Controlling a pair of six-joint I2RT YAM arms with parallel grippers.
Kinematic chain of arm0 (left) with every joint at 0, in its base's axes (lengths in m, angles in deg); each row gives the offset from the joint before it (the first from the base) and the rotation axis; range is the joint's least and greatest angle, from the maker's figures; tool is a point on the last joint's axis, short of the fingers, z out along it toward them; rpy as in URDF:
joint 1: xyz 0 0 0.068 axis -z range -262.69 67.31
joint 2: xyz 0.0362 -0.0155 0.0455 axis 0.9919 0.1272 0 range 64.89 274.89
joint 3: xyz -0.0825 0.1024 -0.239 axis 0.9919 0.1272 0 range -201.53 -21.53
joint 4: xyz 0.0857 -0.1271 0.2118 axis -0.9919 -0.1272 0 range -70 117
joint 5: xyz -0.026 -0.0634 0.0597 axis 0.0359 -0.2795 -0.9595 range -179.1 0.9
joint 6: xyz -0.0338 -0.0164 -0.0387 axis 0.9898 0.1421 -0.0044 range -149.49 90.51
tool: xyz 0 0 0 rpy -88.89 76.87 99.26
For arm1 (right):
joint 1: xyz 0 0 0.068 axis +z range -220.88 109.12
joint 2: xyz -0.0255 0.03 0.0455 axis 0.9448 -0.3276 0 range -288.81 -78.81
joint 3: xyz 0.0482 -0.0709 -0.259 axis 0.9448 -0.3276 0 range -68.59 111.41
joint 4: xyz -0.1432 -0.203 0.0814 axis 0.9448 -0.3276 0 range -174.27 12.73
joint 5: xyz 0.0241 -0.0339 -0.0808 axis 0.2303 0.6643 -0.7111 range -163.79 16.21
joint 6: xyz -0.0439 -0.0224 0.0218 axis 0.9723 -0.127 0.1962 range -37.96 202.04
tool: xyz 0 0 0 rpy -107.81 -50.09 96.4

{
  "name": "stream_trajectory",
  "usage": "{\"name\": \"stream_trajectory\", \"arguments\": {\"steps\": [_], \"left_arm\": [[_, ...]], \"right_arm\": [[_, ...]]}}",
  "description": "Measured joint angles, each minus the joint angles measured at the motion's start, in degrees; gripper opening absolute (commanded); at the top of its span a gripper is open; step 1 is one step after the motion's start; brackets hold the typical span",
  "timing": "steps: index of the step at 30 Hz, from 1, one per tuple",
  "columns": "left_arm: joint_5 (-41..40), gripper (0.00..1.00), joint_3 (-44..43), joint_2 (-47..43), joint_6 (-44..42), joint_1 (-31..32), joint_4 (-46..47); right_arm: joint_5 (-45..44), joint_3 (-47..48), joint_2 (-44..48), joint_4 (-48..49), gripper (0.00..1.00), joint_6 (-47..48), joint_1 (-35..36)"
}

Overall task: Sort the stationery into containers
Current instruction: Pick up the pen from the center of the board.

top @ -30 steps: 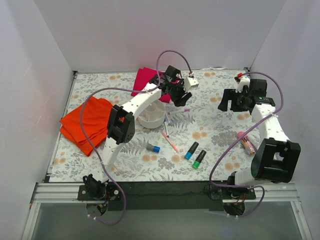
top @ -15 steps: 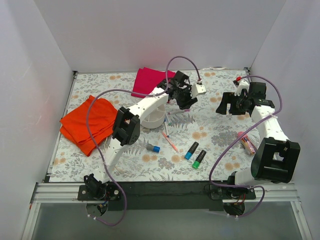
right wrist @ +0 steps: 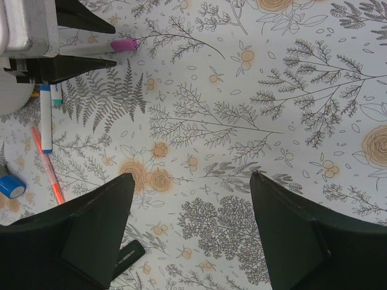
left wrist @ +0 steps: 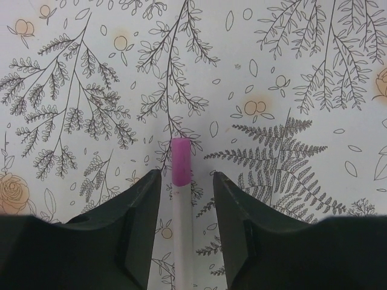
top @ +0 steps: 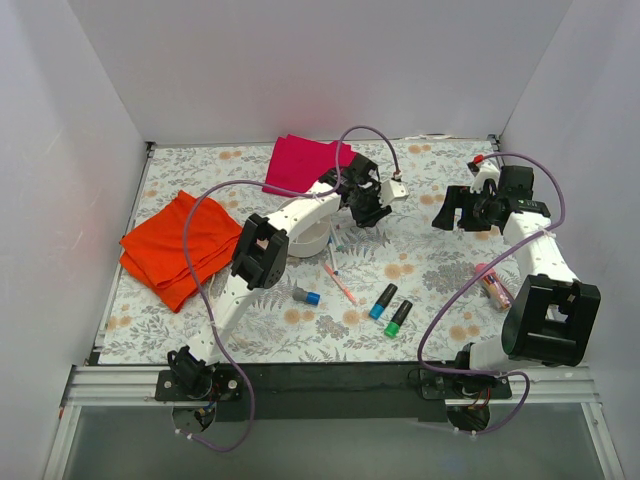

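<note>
The left tool point(left wrist: 185, 176) is lowering to the right of the white dish point(top: 308, 242) and settling over the pink-capped white pen point(left wrist: 180, 162) lying on the table point(left wrist: 302, 90), jaws spread either side, nothing gripped yet, pickup looking imminent.

Worktop point(left wrist: 290, 72) was a smooth matt printed sheet. Left fingers point(left wrist: 139, 229) looked matt black plastic. Pen point(left wrist: 180, 211) had a smooth white plastic barrel, satin pink cap. Orange cloth point(top: 178, 245) was matt fabric.
</note>
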Motion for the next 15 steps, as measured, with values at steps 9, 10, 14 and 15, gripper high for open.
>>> {"name": "stream_trajectory", "arguments": {"steps": [9, 10, 14, 15], "left_arm": [[0.13, 0.25, -0.33, 1.03, -0.63, 0.0, 1.22], [0.33, 0.23, -0.35, 1.46, -0.63, 0.0, 1.4], [0.92, 0.16, -0.85, 1.88, -1.16, -0.04, 1.92], [0.96, 0.13, -0.85, 1.88, -1.29, -0.04, 1.92]], "right_arm": [[0.26, -0.04, 0.0, 0.0, 0.86, 0.02, -0.15], [0.31, -0.04, 0.0, 0.0, 0.86, 0.02, -0.26], [0.35, -0.04, -0.02, 0.0, 0.86, 0.24, -0.72], [0.33, -0.04, -0.04, 0.0, 0.85, 0.31, -0.79]]}}
